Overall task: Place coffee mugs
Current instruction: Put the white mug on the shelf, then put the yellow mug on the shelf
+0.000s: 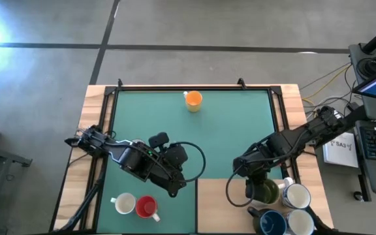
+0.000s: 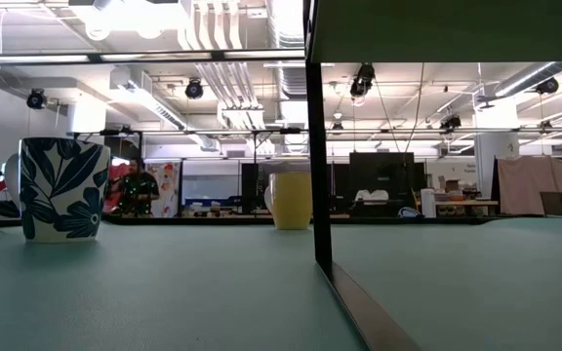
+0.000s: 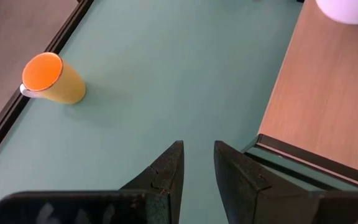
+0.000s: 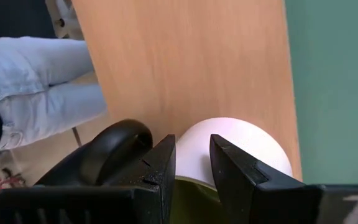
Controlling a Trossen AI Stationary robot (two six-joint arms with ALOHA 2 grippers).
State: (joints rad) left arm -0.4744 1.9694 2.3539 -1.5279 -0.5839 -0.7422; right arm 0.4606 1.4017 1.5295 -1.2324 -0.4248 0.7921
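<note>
An orange mug stands upright on the green mat by the far edge. The white mug with the olive-green inside stands on the wooden panel at the near right. My right gripper is right over its rim, open by a narrow gap. My left gripper hovers over the mat left of centre, pointing right, narrowly open and empty. A white mug and a red mug stand at the near left. My right gripper comes slanting down from the right over the olive-lined mug's rim, and the rim and white outer wall show in the gap between the fingers. I cannot tell whether the fingers touch the mug. The mug stands on the panel.
Two white mugs and a dark blue mug crowd the near right corner beside the olive-lined one. A black cable loop on my right arm hangs next to it. A leaf-patterned mug shows in the low view. A person's legs are beyond the near edge.
</note>
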